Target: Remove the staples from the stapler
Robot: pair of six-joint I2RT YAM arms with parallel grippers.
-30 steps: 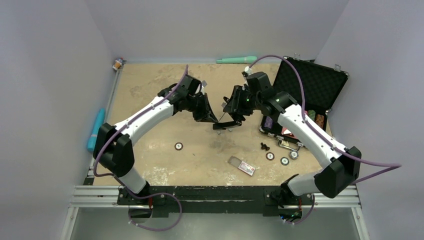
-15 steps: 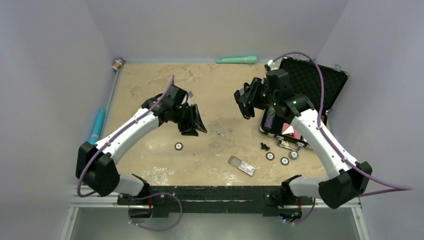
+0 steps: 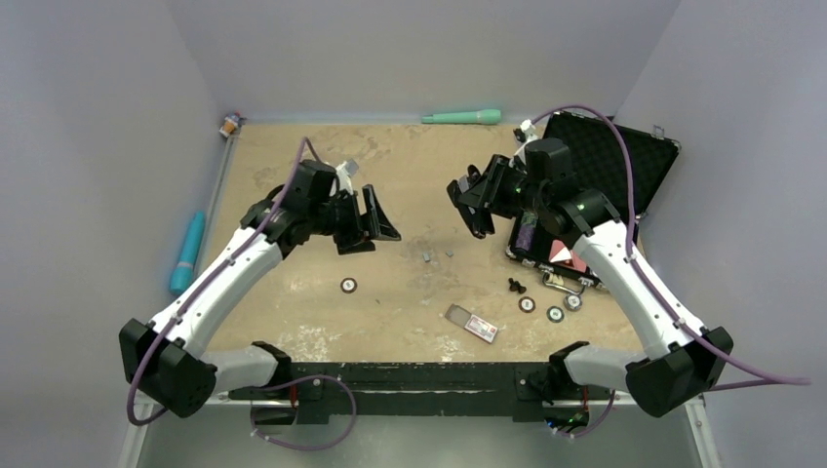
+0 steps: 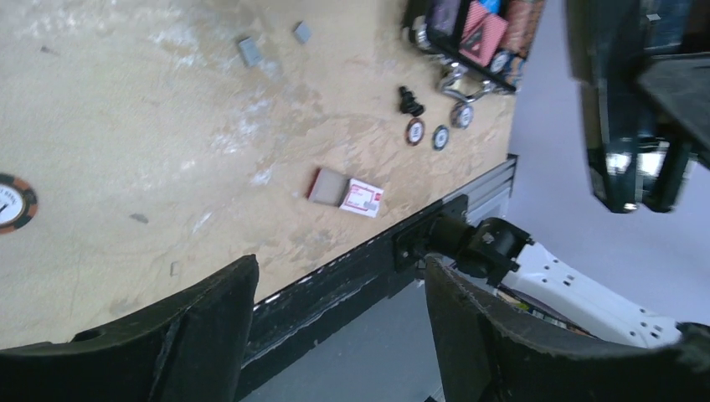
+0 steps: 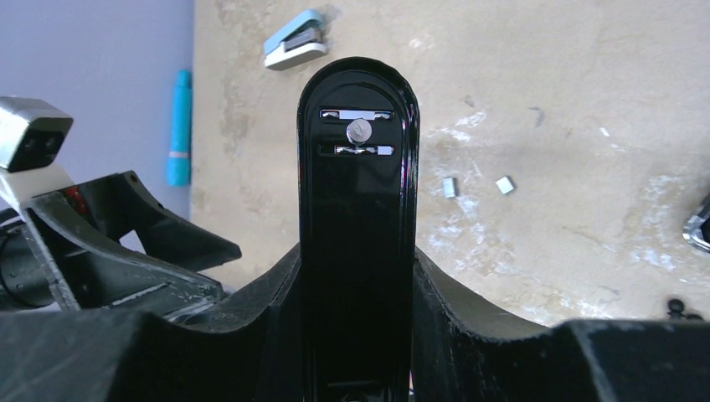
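Note:
The black stapler [image 5: 358, 193] stands lengthwise between the fingers of my right gripper [image 5: 358, 255], which is shut on it and holds it above the table at the middle right [image 3: 471, 203]. The black underside of its base faces the wrist camera. Two small grey clumps of staples [image 3: 426, 256] [image 3: 450, 252] lie on the sandy tabletop between the arms; the right wrist view shows the staples [image 5: 450, 187] beyond the stapler. My left gripper [image 3: 378, 220] hovers left of them, open and holding nothing [image 4: 342, 266].
An open black case [image 3: 610, 166] with chips stands at the right. A small staple box [image 3: 472, 324], poker chips [image 3: 348, 285] [image 3: 527, 304] and a black screw [image 3: 516, 286] lie near the front. A green marker [image 3: 461, 117] lies along the back edge and a blue marker [image 3: 187, 252] at the left.
My left gripper has opened and pulled back to the left, away from the stapler. The right gripper lifted the stapler up and to the right. Staple clumps now lie on the table.

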